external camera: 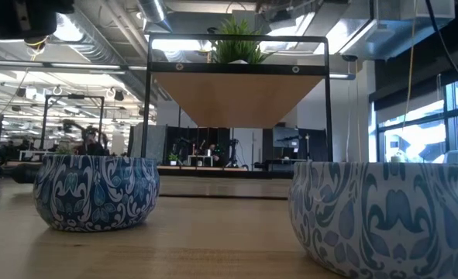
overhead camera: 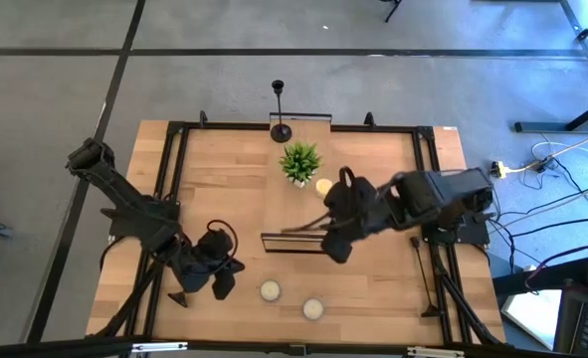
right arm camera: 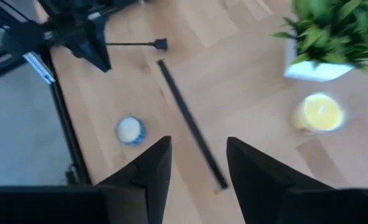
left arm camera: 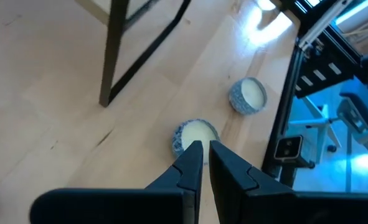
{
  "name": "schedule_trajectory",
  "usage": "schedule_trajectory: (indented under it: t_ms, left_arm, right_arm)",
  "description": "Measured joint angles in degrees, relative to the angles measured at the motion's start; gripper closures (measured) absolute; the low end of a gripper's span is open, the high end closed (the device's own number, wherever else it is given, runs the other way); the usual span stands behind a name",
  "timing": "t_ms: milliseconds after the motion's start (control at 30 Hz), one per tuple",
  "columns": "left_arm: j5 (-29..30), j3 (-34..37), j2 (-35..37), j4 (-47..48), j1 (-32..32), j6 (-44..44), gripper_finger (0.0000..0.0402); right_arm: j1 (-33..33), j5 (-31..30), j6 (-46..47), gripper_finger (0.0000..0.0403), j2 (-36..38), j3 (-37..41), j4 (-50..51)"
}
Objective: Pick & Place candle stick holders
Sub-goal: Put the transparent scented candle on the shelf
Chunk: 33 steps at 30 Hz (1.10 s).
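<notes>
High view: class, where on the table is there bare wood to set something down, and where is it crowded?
Bare wood lies at the far left, between the table frame and the plant, and along the near right edge. It is crowded mid-table around the plant, yellow candle, right gripper and small shelf, and near the front by the two candles.

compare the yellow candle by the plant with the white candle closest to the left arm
Wax: the yellow candle is yellow, the white candle white.
Casing: the white candle sits in a blue-and-white patterned tin; no such pattern shows on the yellow candle.
Place: the yellow candle is beside the potted plant, the white candle near the table front edge.
Both are small, round and upright.
</notes>
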State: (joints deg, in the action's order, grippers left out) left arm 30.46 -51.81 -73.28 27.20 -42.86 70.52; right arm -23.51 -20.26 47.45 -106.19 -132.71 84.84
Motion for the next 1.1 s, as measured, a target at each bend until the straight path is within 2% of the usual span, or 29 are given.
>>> schedule_trajectory:
  t_ms: [500, 733, 933, 1100]
  left_arm:
    - [-0.3, 0.0, 0.0, 0.0, -4.7, 0.1, 0.0380]
    - [-1.6, 0.0, 0.0, 0.0, -4.7, -0.8, 0.0380]
    - [-2.7, 0.0, 0.0, 0.0, -4.7, -0.8, 0.0380]
    - [-3.9, 0.0, 0.0, -0.1, -4.7, -0.8, 0.0380]
  right_arm:
    - [-13.7, -8.0, 23.1, 0.0246, -0.1, 14.4, -15.2]
    - [-17.1, -12.5, 29.5, 0.0247, -0.1, 22.5, -28.9]
    - [-17.9, -12.7, 29.0, 0.0258, -0.1, 31.5, -45.7]
    - [-17.3, -11.0, 18.0, 0.0281, -0.1, 36.9, -64.6]
